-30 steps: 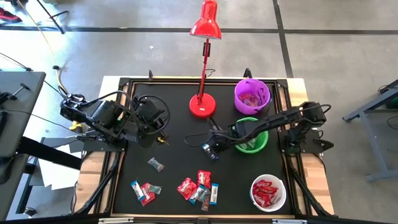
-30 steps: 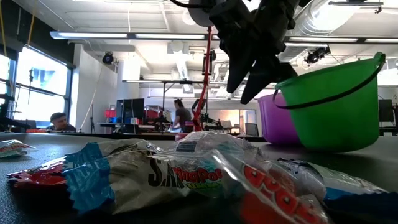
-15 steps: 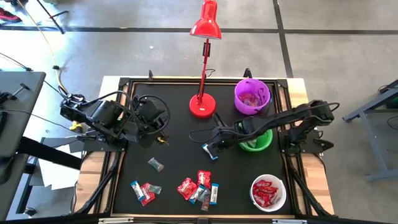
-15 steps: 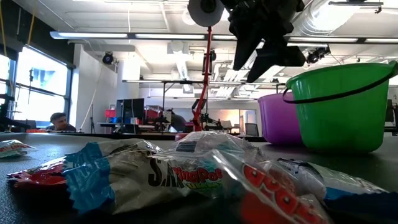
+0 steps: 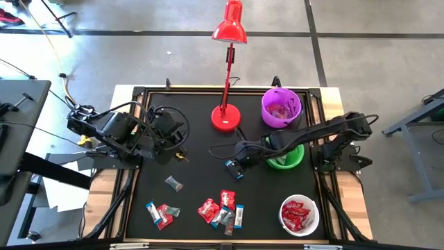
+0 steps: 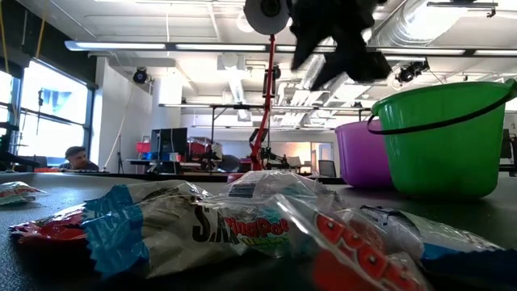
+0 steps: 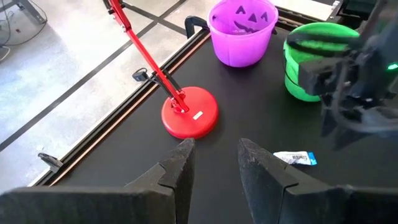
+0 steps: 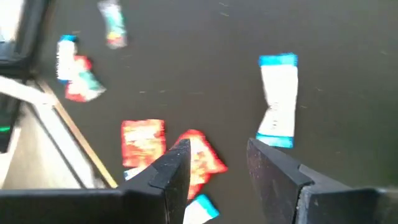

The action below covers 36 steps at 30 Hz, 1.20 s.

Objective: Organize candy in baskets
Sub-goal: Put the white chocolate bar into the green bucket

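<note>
The right gripper (image 5: 238,161) hangs over the middle of the black counter (image 5: 194,139), its fingers (image 8: 273,168) apart with nothing between them. Just beside it lies a blue-and-white candy (image 5: 234,171), flat on the counter and clear of the fingers; in the right wrist view its long axis runs away from the gripper, a blue end at each tip. The green basket (image 5: 285,160) sits under the right arm, with the purple basket (image 5: 281,107) behind it and the white basket (image 5: 299,214), filled with red candies, at the near right corner. The red lamp base (image 5: 225,118) stands left of the purple basket.

Loose candies lie along the near edge: a cluster of red and blue-and-white ones (image 5: 220,209), another small group (image 5: 160,213) to the left, and a dark wrapper (image 5: 173,183), possibly silvery, lying on its own at a slant.

The left gripper (image 7: 212,163) waits at the counter's left side, fingers apart and empty, pointing toward the lamp base.
</note>
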Each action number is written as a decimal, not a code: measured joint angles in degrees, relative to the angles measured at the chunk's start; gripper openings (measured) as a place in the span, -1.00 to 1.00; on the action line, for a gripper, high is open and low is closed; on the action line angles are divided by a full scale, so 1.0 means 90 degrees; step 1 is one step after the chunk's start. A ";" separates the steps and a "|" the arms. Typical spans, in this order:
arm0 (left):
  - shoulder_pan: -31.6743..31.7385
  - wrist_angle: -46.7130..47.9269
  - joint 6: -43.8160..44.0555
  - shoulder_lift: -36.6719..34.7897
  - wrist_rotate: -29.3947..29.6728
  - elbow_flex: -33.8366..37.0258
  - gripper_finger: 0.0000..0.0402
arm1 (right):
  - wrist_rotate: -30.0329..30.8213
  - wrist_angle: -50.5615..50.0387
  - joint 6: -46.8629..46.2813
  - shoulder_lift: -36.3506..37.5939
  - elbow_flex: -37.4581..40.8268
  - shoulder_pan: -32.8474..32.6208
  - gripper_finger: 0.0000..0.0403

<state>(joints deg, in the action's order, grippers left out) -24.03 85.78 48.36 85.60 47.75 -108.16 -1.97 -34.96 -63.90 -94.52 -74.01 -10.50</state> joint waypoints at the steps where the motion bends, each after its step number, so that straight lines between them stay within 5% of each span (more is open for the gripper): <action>1: 0.0001 0.0000 0.0000 0.0000 0.0000 0.0000 -0.46 | 0.0044 -0.0058 0.0101 0.0002 -0.0135 -0.0020 -0.24; 9: 0.0002 -0.0006 0.0118 0.0000 0.0000 0.0000 -0.46 | 0.0882 -0.1556 0.0660 -0.0256 -0.1370 -0.0061 -0.24; 19: 0.0002 -0.0021 0.0126 0.0000 -0.0012 0.0000 -0.46 | 0.0879 -0.2817 0.1372 -0.1667 -0.2524 -0.0020 -0.24; 36: 0.0000 -0.0004 0.0117 0.0000 -0.0124 0.0000 -0.46 | 0.0476 -0.2611 0.1442 -0.2701 -0.2245 0.0133 -0.24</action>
<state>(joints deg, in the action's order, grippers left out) -24.03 85.74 49.41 85.60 46.63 -108.16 2.31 -58.46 -50.93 -118.83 -94.21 -9.30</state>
